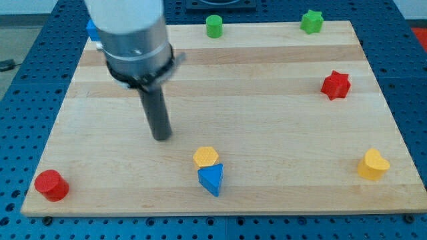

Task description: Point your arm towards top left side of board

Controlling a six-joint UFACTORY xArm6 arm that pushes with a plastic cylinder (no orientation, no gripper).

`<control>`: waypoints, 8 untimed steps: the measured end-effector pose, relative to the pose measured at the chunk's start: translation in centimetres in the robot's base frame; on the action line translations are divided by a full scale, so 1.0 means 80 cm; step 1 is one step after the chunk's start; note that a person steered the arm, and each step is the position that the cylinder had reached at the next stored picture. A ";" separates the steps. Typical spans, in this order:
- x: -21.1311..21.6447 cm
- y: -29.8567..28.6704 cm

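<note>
My tip (161, 137) rests on the wooden board (267, 100) left of centre, below the grey arm body (130, 33) that fills the view's top left. A blue block (91, 29) shows partly behind the arm at the board's top left corner; its shape is hidden. The yellow hexagonal block (206, 157) and the blue triangle block (211, 179) lie to the lower right of my tip, touching each other. My tip touches no block.
A green cylinder (214, 26) and a green star (311, 21) sit at the top edge. A red star (335, 85) is at the right. A yellow heart-like block (372, 165) is at the bottom right, a red cylinder (52, 185) at the bottom left corner.
</note>
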State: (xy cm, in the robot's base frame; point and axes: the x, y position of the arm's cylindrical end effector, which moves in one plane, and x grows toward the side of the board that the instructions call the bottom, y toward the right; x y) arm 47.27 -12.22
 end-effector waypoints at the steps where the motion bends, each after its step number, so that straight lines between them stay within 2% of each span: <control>1: -0.074 -0.012; 2: -0.142 -0.025; 3: -0.167 -0.052; 6: -0.186 -0.227; 8: -0.191 -0.229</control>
State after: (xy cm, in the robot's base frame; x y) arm 32.00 -30.51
